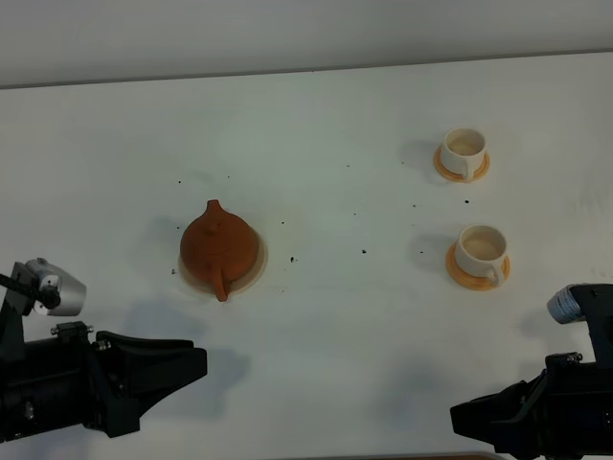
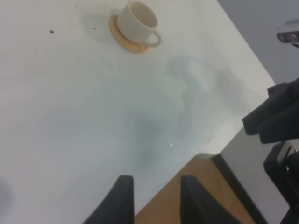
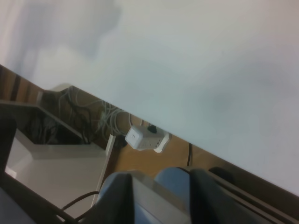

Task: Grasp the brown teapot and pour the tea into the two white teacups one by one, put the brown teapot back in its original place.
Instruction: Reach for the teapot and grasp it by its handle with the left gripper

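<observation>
The brown teapot (image 1: pixel 218 249) sits on its pale beige coaster (image 1: pixel 257 271) at the left-middle of the white table, spout pointing away and handle toward the front. Two white teacups on orange saucers stand at the right, one farther (image 1: pixel 465 151) and one nearer (image 1: pixel 481 251). No tea shows. My left gripper (image 1: pixel 196 364) is at the front left, well short of the teapot, open and empty. The left wrist view shows its fingertips (image 2: pixel 122 200) and one teacup (image 2: pixel 139 18). My right gripper (image 1: pixel 462 419) is at the front right, open and empty, with its fingers (image 3: pixel 119 196) over the table edge.
Small dark specks (image 1: pixel 364 251) dot the table between teapot and cups. The table's front edge (image 2: pixel 205 156) runs close under both grippers. A white power adapter (image 3: pixel 145 138) and cables lie below the table. The right arm (image 2: pixel 275 116) shows in the left wrist view.
</observation>
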Available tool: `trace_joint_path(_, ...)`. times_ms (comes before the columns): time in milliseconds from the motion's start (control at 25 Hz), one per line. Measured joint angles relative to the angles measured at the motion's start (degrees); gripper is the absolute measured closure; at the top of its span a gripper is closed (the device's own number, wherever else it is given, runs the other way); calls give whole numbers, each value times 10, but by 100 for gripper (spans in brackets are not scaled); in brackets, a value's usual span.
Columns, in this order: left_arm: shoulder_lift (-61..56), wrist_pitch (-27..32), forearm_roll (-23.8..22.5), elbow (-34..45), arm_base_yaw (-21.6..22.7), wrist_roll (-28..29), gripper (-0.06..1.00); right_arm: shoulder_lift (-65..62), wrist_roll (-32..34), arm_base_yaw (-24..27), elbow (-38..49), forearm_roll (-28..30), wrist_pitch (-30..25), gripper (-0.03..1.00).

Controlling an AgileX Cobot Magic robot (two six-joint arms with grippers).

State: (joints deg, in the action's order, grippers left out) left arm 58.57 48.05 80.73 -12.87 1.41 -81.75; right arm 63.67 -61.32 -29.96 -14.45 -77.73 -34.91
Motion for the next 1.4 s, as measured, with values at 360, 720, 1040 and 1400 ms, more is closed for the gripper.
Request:
trace_joint_path(360,0,26,103,-8,0,0,70,0,49,0,-64,64,-26,68)
trace_joint_path(720,0,60,66,-76,0,74,70,0,281,0,-197,345,-90,69)
trace_joint_path(1040,0,38,-25,-166,0,161,70,-81,472,0,-223,588,-150,73)
trace_joint_path(1400,0,21,-69,-190,0,191,70,-256,592,0,-223,724,-292,73)
